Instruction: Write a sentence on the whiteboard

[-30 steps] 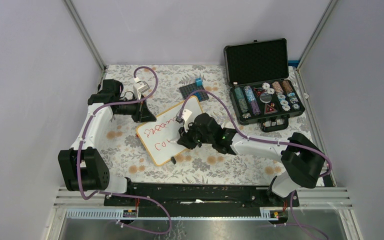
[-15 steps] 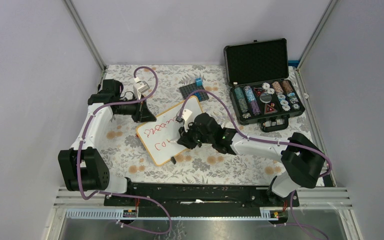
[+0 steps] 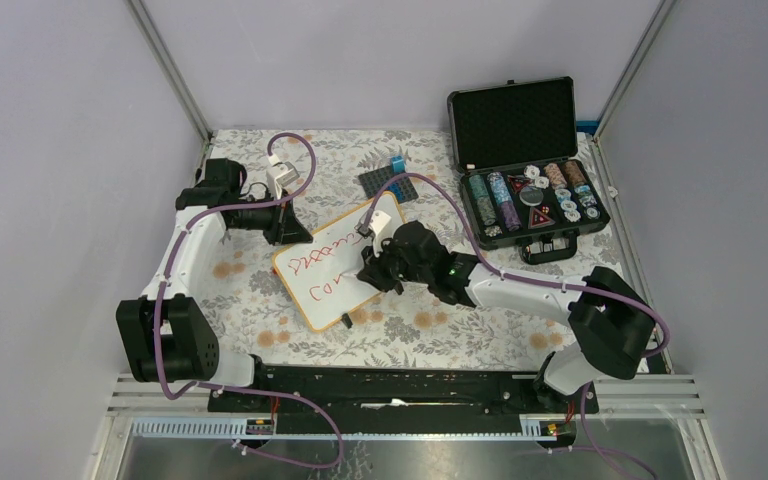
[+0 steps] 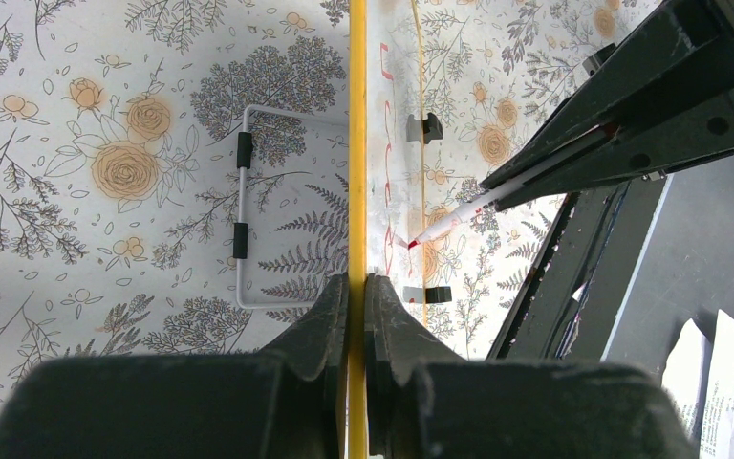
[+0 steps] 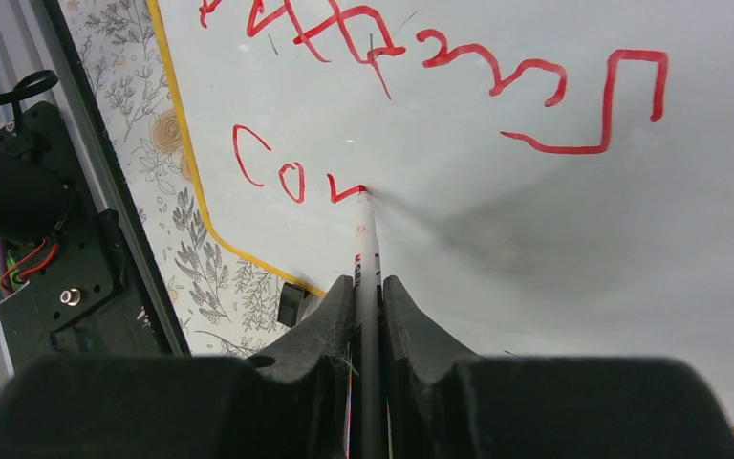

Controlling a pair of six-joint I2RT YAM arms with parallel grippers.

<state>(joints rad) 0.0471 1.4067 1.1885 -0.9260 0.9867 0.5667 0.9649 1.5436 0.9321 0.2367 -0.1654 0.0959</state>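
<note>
"Where's the sentence [image 5: 554, 148]?"
"On the whiteboard [image 3: 308, 300]; its lower line reads 'Co' plus a third letter, still being drawn. Left fingers [image 4: 330, 316] clamp the whiteboard's edge. Right fingers [image 5: 330, 330] pinch the marker [image 5: 367, 244], tip touching."
"Advice?"
"Light, steady pressure; keep letters level."

The overhead view is evenly and softly lit from above; only faint, diffuse shadows are seen under the arms on the counter [image 3: 410, 335]. In the right wrist view a broad grey shadow is cast across the whiteboard [image 5: 583, 220], to the right of the marker [image 5: 367, 239] tip. The right hand [image 5: 368, 287] and left hand [image 4: 356, 282], nearest the lenses, are rendered dark and slightly soft.
</note>
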